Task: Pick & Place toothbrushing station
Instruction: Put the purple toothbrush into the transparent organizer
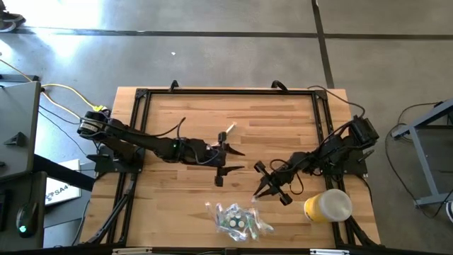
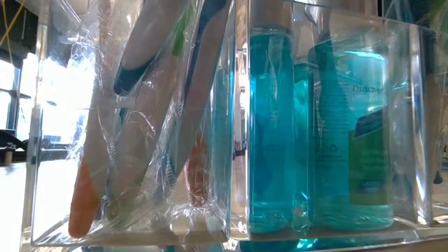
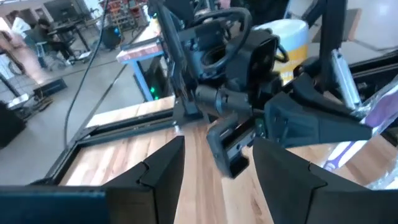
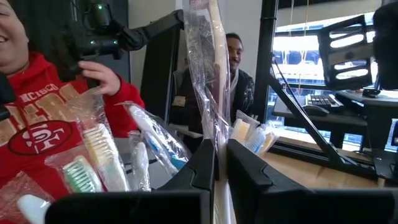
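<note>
Here, nearest the low camera, a clear acrylic organiser [image 2: 231, 140] fills the view: its left compartment holds plastic-wrapped toothbrushes [image 2: 150, 84] leaning at a tilt, and its right compartment holds teal mouthwash bottles [image 2: 350, 133] standing upright. Seen from above, that organiser with its contents [image 1: 236, 219] sits at the near edge of the wooden table [image 1: 191, 113], and a yellow cup with a pale lid [image 1: 328, 206] lies near the table's right corner. Just beyond the organiser, the right gripper [image 1: 270, 185] is clenched on a slim toothbrush in a clear plastic wrapper [image 4: 208, 74]; the right wrist view shows the wrapper pinched between the two dark fingers [image 4: 199, 165] and rising upright past them, with more wrapped toothbrushes [image 4: 106, 158] close by. Farther toward the table's middle, the left gripper [image 1: 225, 161] hangs with its jaws spread apart and nothing between them, pointed toward the right arm, which its wrist view shows close ahead. Beyond the table, the right wrist view shows a person in a red sweatshirt [image 4: 37, 134] and another person in dark clothing [image 4: 239, 81].
</note>
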`<control>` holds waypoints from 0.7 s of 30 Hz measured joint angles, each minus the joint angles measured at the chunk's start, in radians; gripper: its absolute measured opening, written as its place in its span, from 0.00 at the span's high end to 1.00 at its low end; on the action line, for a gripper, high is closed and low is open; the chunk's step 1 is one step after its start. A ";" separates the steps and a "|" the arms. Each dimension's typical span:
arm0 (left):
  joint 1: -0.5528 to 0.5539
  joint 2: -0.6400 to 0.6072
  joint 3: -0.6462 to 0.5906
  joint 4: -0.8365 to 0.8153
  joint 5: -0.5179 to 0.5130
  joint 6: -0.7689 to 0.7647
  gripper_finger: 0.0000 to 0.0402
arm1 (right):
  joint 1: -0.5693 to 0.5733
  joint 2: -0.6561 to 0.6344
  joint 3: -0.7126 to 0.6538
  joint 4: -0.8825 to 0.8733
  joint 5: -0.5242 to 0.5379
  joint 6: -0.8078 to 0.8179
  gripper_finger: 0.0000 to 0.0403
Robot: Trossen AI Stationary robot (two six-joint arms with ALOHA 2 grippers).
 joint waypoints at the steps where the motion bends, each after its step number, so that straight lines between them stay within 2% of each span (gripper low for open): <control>1: 0.000 0.008 0.000 0.015 0.018 0.000 0.54 | 0.000 0.000 0.000 0.000 0.001 0.000 0.96; 6: -0.015 0.021 0.000 0.041 0.172 0.069 0.54 | -0.013 0.000 0.000 0.000 0.006 -0.001 0.96; 13: -0.080 0.021 0.000 0.100 0.141 0.156 0.54 | -0.029 0.000 0.000 0.000 0.035 -0.005 0.96; 19: -0.077 0.048 -0.001 0.149 0.088 -0.067 0.54 | -0.052 0.000 0.000 0.000 0.061 0.003 0.96; 21: -0.077 0.066 0.002 0.178 0.096 -0.074 0.54 | -0.052 0.000 0.002 0.000 0.080 0.003 0.96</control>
